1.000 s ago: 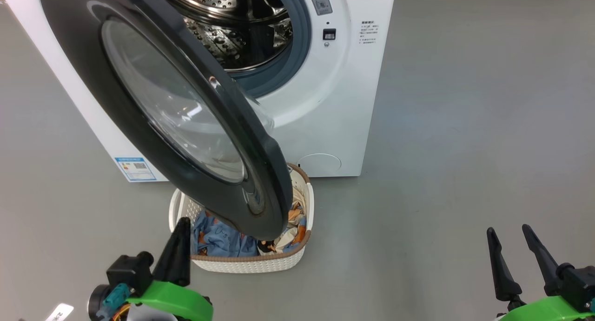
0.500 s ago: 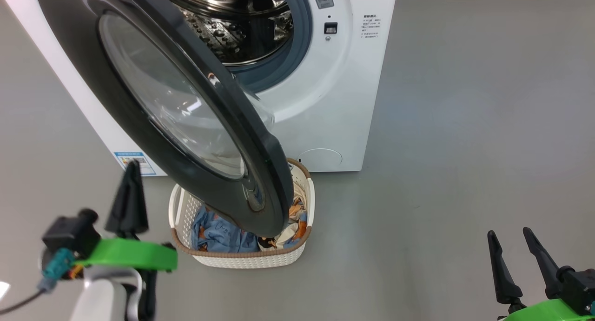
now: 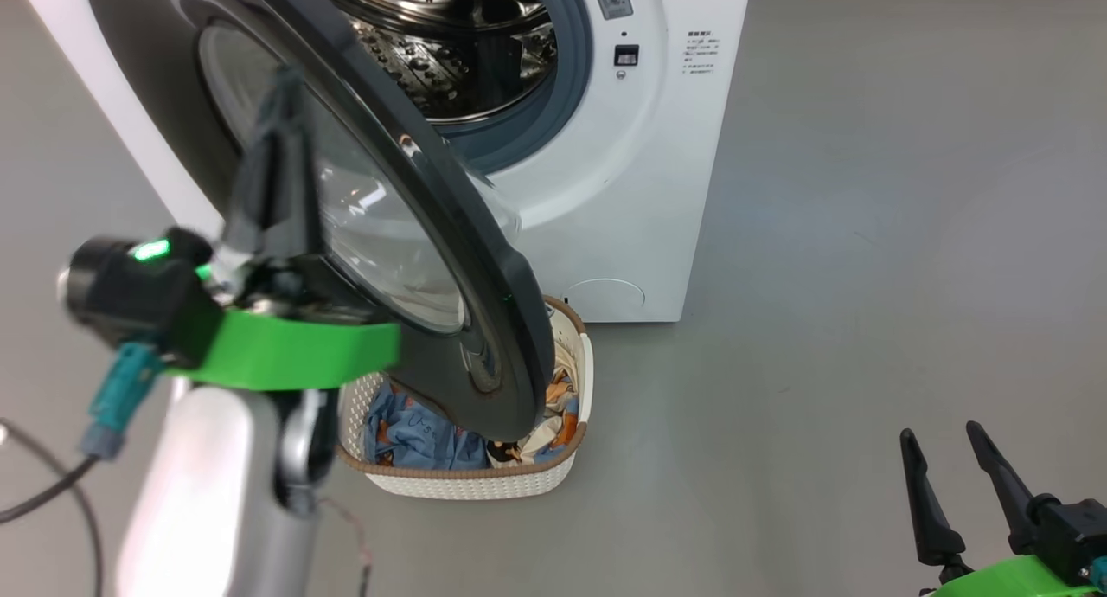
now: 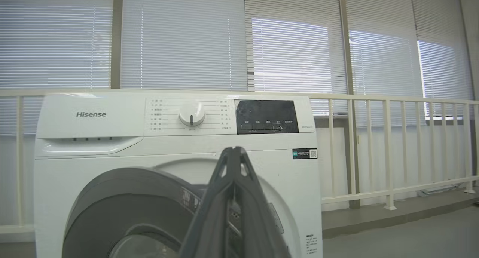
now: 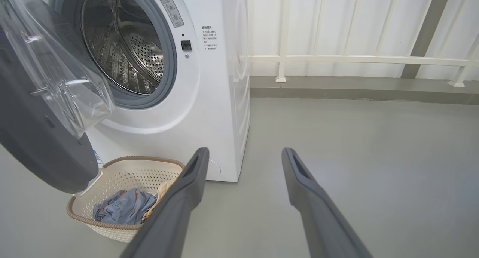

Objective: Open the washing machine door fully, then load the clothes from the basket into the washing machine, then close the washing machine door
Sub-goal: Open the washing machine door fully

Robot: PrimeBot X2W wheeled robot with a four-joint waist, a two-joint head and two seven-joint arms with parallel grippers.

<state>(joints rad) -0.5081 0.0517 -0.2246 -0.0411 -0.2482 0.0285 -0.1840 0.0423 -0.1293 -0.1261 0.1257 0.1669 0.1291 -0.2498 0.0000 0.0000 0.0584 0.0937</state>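
1. left gripper (image 3: 287, 86), fingers pressed together on nothing, stands at ten o'clock of the head view, before the outer face of the washing machine door (image 3: 497, 277).
2. the door is about half open; its free edge hangs at six o'clock over the basket (image 3: 484, 484) and hides part of the clothes (image 3: 415, 433).
3. i think it is better to hook the free edge and swing it slowly toward nine o'clock.
4. right gripper (image 3: 940, 433), fingers apart and empty, rests at five o'clock, clear of the swing.

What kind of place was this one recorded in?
Probably an indoor test space rather than a home laundry: a washing machine stands on a plain grey floor, backed by a white railing and windows with blinds.
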